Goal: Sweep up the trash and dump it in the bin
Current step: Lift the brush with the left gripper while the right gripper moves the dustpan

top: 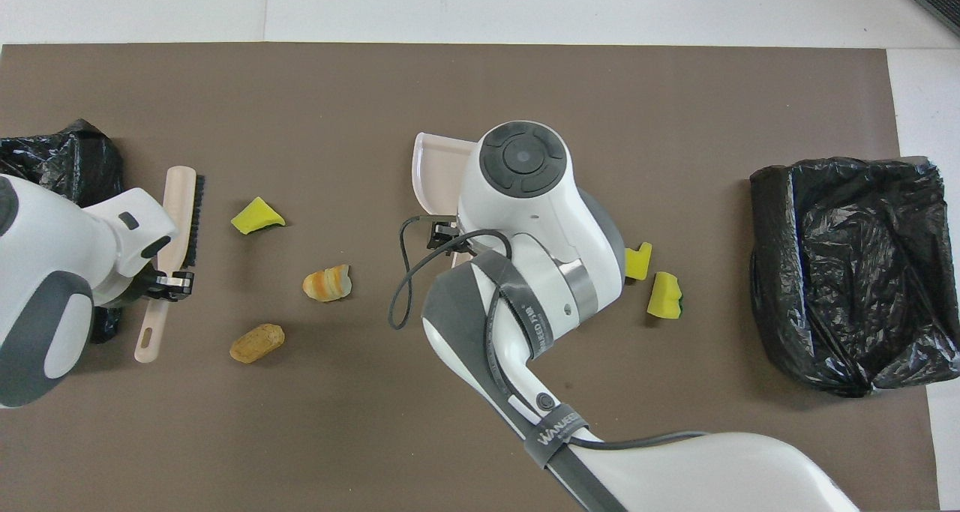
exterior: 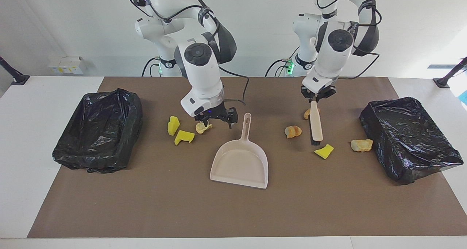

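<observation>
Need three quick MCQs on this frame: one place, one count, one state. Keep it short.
1. The dustpan lies:
A) on the brown mat, mid-table
B) inside a bin
C) on the white table edge

2. Yellow sponge wedges in view:
A) one
B) three
C) six

3. The left hand is:
A) open and empty
B) shut on the brush
C) shut on the dustpan

Key:
1 A: it sits flat on the mat between both arms.
2 B: two lie together toward the right arm's end, one toward the left arm's end.
3 B: the brush handle runs up into it.
</observation>
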Robot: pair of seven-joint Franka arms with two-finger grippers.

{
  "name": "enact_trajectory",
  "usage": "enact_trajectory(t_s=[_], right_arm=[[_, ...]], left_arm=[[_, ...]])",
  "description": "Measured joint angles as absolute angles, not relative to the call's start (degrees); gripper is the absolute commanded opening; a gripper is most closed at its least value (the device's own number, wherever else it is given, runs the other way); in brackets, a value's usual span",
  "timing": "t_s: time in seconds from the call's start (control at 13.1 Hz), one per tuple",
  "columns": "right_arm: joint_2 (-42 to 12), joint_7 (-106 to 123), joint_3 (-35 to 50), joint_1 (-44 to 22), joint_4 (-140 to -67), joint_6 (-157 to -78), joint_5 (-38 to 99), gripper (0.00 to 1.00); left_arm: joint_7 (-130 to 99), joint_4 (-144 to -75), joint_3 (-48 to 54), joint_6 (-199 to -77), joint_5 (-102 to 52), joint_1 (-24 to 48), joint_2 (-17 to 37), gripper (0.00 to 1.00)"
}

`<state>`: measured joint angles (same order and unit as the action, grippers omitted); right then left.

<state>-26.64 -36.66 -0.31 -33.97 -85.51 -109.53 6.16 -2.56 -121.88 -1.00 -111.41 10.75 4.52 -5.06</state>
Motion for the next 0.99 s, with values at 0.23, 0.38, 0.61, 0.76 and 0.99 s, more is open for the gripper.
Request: enact_trajectory(t_s=[0.23, 0.38, 0.61, 0.76, 0.99], right_arm=[[-27.9, -35.8, -0.4, -34.4, -85.8, -111.0, 5.8, 1.0], [-28.4, -35.7, -0.3, -34.9, -86.6, -114.0, 5.8, 1.0], [-28.8, -35.7, -0.3, -35.1, -88.0, -115.1, 5.8, 1.0], [-28.8, -35.7, -0.3, -35.1, -89.3, -115.6, 5.8, 0.88], [-28.8, -35.7, -0.3, -35.1, -90.0, -115.9, 6.9, 0.0]], left_arm=[[-1.1, -121.9, -1.0, -117.4, 16.5, -1.3, -1.5, 0.0], [-0.1, -121.9, -0.9, -121.0, 16.8, -3.3, 2.1, 0.0], [2.5, -122.1, -0.1, -120.9, 16.8, -3.4, 3.7, 0.0], [8.2, -122.5, 0.6, -118.7, 15.4, -3.3, 3.4, 0.0], [18.2, -122.5, 0.9, -114.1, 3.4, -3.3, 2.7, 0.0]])
